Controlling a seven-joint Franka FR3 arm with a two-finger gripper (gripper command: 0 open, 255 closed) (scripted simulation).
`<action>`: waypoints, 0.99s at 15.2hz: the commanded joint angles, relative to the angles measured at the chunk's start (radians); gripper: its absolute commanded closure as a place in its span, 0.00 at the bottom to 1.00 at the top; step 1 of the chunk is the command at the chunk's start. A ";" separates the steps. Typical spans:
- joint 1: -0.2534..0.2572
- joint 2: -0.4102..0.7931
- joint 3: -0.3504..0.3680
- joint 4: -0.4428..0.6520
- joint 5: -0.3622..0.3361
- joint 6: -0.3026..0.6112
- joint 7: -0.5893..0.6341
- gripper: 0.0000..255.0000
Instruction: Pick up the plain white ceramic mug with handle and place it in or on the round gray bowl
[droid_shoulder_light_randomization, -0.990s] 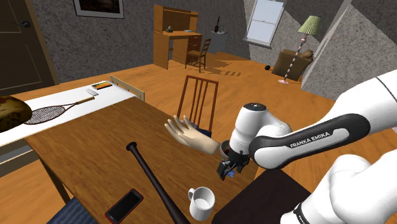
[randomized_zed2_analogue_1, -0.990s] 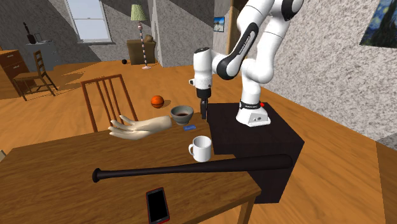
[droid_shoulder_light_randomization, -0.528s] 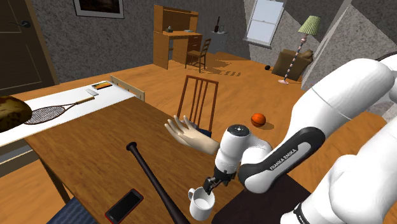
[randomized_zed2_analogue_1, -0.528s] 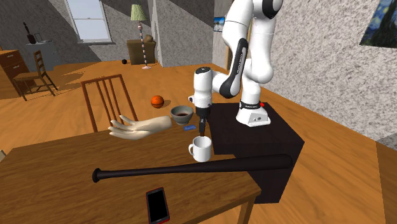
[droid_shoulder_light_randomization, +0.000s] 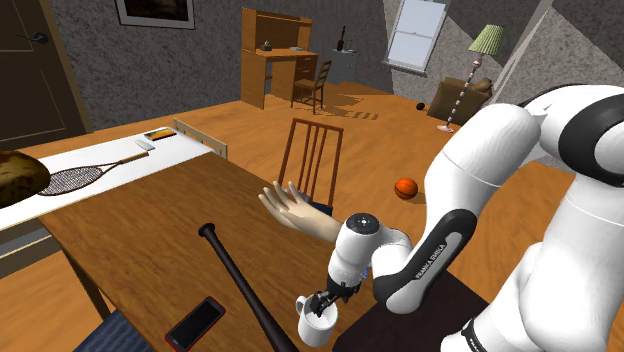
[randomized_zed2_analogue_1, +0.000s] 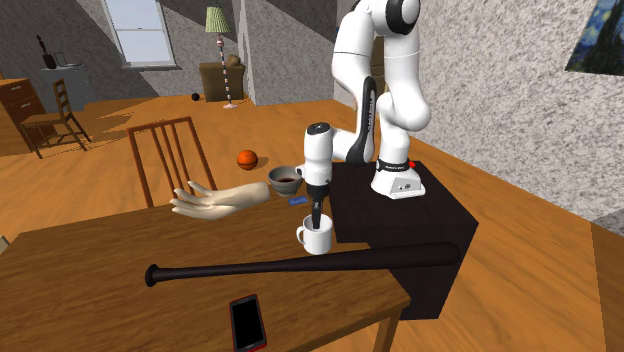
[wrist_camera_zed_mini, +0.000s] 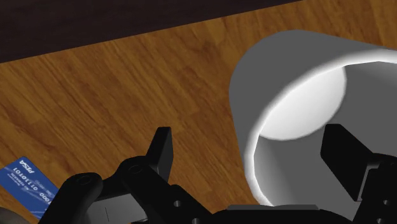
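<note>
Currently entered: white mug (randomized_zed2_analogue_1: 317, 238), upright on the wooden worktop (randomized_zed2_analogue_1: 100, 290), close to the edge that is met by the black stand (randomized_zed2_analogue_1: 420, 215). Round grey bowl (randomized_zed2_analogue_1: 286, 180) is set near it at the far corner of that edge, with a blue card (randomized_zed2_analogue_1: 296, 201) laid between them. Tool (wrist_camera_zed_mini: 251, 143) is held over the mug's rim, its fingers apart: one is seen inside the mug, the other outside, clear of the wall.

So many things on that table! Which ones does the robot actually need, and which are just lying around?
For the job: white mug, gray bowl, gripper, open astride the mug's rim.

Just lying about: baseball bat, phone, model hand, blue card, orange ball.
</note>
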 joint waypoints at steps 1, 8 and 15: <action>0.024 0.031 -0.034 0.006 -0.043 0.024 0.031 0.00; 0.025 0.030 -0.035 0.006 -0.042 0.024 0.030 0.00; 0.025 0.030 -0.035 0.006 -0.042 0.024 0.030 1.00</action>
